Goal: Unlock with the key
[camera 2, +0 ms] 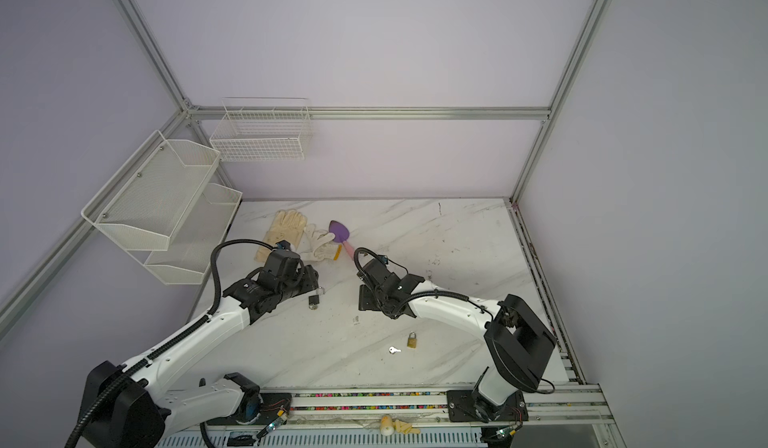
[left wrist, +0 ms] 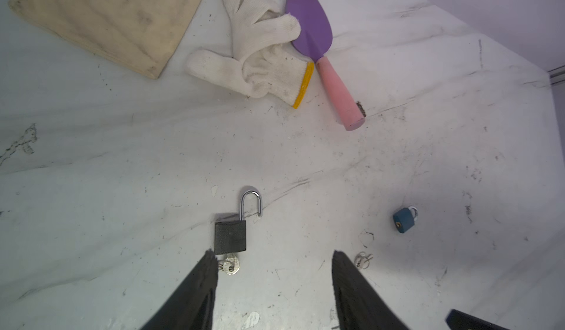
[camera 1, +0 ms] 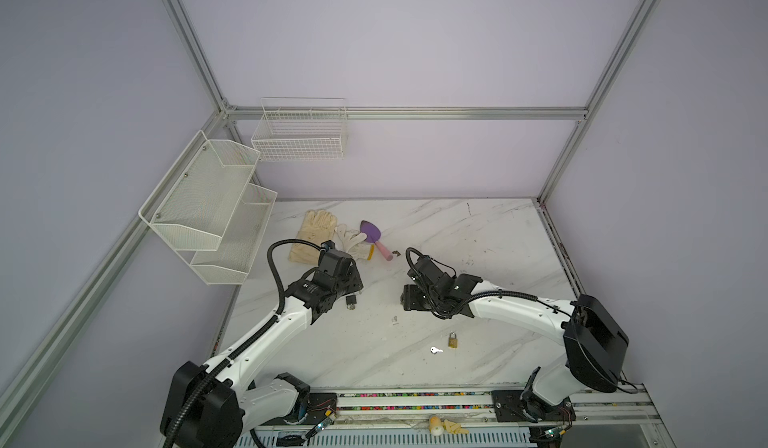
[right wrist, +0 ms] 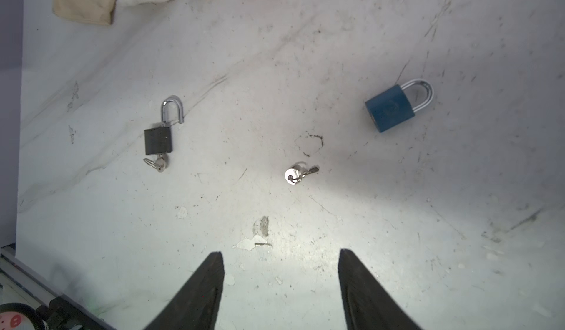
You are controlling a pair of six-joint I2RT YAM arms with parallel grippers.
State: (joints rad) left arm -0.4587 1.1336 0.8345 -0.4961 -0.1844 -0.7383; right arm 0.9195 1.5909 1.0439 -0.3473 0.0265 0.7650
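Your left gripper [left wrist: 273,253] has its fingers apart and empty. The black padlock [left wrist: 230,236], shackle open, lies just beyond one fingertip, with its key [left wrist: 230,265] beside that tip. Your right gripper [right wrist: 279,252] is also spread, and a loose key [right wrist: 295,174] lies ahead of its fingers.

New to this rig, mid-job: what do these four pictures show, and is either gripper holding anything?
You see a left arm and a right arm, each ending in a two-fingered gripper. Both top views look down on the whole marble table; each wrist view looks out past one gripper's black fingers. The left gripper and right gripper stand open, holding nothing. On the table: a black padlock, shackle sprung open, key in it; a blue padlock, shut; a loose key; a brass padlock beside a silver key; a tan glove, a knit glove, a purple trowel.
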